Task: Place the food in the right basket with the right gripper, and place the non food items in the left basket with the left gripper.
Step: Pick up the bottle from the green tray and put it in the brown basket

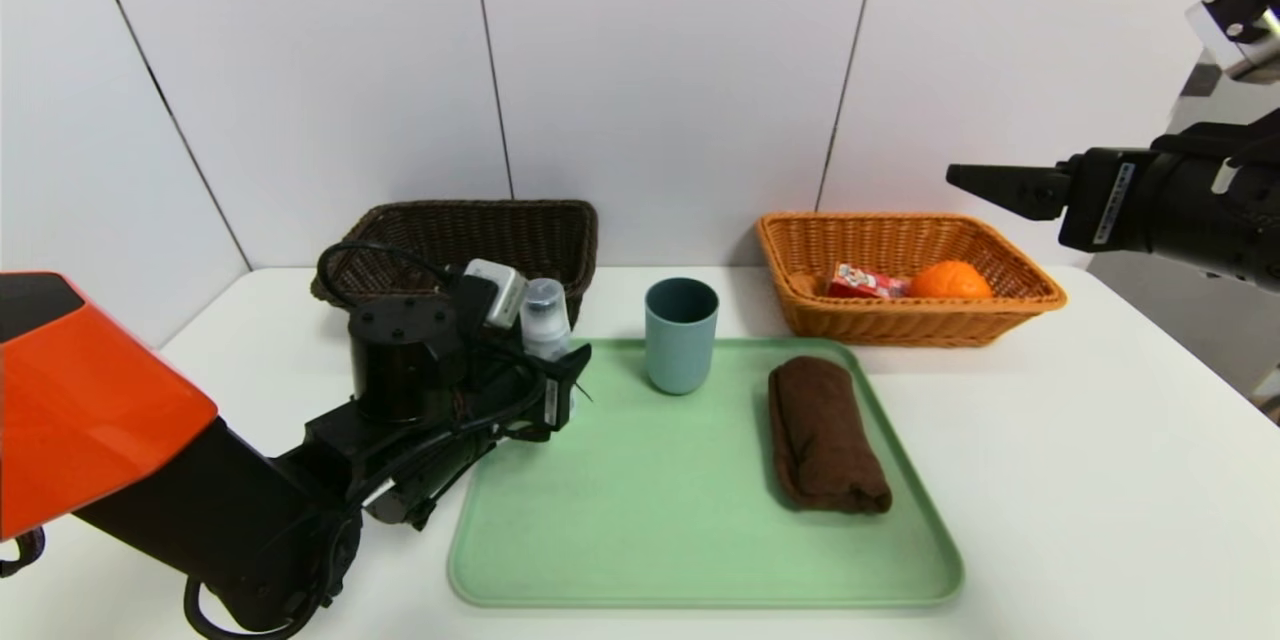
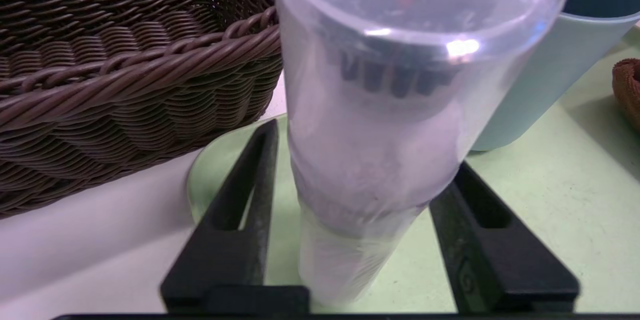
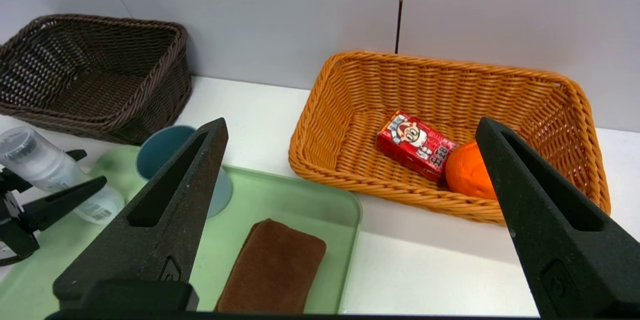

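1. Head view: from above and in front of the table (image 1: 1000, 480), facing forward and down; farthest back of the three; tray (image 1: 640, 520), both baskets and both arms in frame.
2. Left wrist view: from the left arm, very near the bottle (image 2: 375, 135), facing down at a slant past it; dark basket (image 2: 125, 110) and cup (image 2: 560, 60) cut by the frame.
3. Right wrist view: from above the table, angled down; mid-range; orange basket (image 3: 410, 180) whole.
4. Shared, all three: bottle, cup, dark basket, part of tray.
5. Head and right wrist views also share the orange basket.
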Available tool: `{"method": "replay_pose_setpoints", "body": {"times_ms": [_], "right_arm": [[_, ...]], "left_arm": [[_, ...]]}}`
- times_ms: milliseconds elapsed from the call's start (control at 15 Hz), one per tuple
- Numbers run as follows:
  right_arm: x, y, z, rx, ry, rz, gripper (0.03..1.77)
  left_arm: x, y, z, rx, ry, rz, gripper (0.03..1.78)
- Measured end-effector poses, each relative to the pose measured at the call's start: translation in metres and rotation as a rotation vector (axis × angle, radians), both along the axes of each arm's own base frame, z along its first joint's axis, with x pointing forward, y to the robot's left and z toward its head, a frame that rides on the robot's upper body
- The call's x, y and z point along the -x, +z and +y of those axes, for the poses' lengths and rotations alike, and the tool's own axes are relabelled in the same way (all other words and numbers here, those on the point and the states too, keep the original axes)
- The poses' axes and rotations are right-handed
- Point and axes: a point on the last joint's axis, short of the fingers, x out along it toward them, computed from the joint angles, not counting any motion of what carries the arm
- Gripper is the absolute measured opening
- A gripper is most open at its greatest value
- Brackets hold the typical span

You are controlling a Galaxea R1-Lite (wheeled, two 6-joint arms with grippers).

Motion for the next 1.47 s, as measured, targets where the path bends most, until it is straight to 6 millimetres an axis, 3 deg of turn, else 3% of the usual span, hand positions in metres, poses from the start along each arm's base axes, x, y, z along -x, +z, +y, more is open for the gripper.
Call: {"method": "replay_pose_setpoints", "body": {"times_ms": [133, 600, 800, 933, 1133, 1333, 1467], "right_arm": [[0.001, -0.002, 0.002, 0.002, 0.010, 0.006, 1.71], [0.007, -0.012, 0.004, 0.011, 0.025, 0.034, 1.71], [0.008, -0.015, 0.004, 0.009, 0.024, 0.047, 1.71], [0.009, -0.018, 0.003, 0.010, 0.021, 0.056, 1.71], [0.009, -0.022, 0.003, 0.011, 0.020, 0.070, 1.71], [0.010, -0.023, 0.003, -0.027, 0.013, 0.087, 1.71], [0.009, -0.024, 0.004, -0.035, 0.012, 0.093, 1.71]], "left_arm": [[0.000, -0.001, 0.000, 0.000, -0.001, 0.003, 0.65], [0.003, 0.002, 0.001, 0.047, 0.003, 0.042, 0.63], [0.011, 0.017, 0.003, 0.076, -0.019, 0.089, 0.63], [0.016, 0.040, 0.005, 0.150, -0.036, 0.139, 0.63], [0.026, 0.102, 0.011, 0.307, -0.093, 0.211, 0.63], [0.035, 0.162, 0.027, 0.356, -0.100, 0.214, 0.63], [0.034, 0.191, 0.043, 0.355, -0.062, 0.171, 0.63]]}}
